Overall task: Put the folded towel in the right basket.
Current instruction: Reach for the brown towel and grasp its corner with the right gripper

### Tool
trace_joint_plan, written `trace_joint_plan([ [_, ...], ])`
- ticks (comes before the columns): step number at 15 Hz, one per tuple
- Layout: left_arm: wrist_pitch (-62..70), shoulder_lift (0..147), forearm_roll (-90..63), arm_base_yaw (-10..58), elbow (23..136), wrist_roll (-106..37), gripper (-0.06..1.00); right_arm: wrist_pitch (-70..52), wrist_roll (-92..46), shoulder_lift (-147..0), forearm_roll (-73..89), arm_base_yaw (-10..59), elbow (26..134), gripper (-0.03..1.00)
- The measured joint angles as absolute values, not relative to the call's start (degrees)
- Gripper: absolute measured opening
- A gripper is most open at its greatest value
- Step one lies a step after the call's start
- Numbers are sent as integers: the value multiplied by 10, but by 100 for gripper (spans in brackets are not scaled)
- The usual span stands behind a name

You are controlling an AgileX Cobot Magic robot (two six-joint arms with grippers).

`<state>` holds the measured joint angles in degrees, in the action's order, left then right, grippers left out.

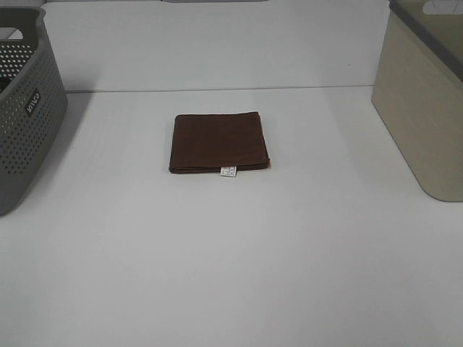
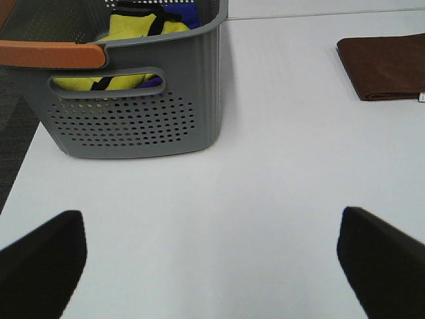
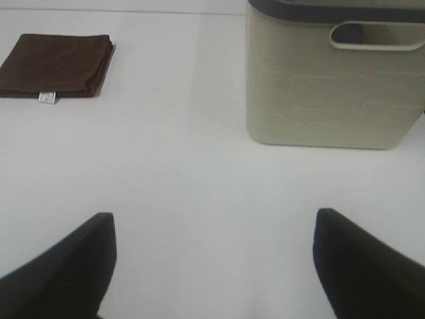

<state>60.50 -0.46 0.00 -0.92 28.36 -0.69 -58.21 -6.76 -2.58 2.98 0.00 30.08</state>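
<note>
A folded brown towel [image 1: 219, 142] with a small white tag lies flat in the middle of the white table. It also shows in the left wrist view [image 2: 385, 65] and the right wrist view [image 3: 56, 64]. The beige right basket [image 1: 423, 101] stands at the right edge; in the right wrist view [image 3: 332, 83] it has a dark rim and a handle slot. Neither gripper shows in the high view. My left gripper [image 2: 212, 259] is open and empty over bare table. My right gripper [image 3: 212, 259] is open and empty, well short of towel and basket.
A grey perforated basket [image 1: 25, 108] stands at the left edge; in the left wrist view [image 2: 133, 100] it holds yellow and blue cloth and has an orange-brown handle. The white table [image 1: 231, 260] extends towards the front.
</note>
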Motion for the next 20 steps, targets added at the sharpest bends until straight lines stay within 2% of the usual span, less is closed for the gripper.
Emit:
trace_joint_plan([
  [4,605,-5,0,-9,284,-7,97,-484,-68,-175,33,0,353,77],
  [6,605,-5,0,-9,284,-7,97,-453,-68,-306,61,0,411,77],
  [14,605,-5,0,-9,284,-7,97,-450,-159,-713,161,0,688,77],
  [16,605,-5,0,-9,284,-7,97,-463,-178,-770,184,3,742,77],
  [18,605,-5,0,-9,284,-7,97,-468,-191,-851,197,30,811,77],
  [20,605,-5,0,-9,284,-7,97,-483,-194,-968,200,99,908,77],
])
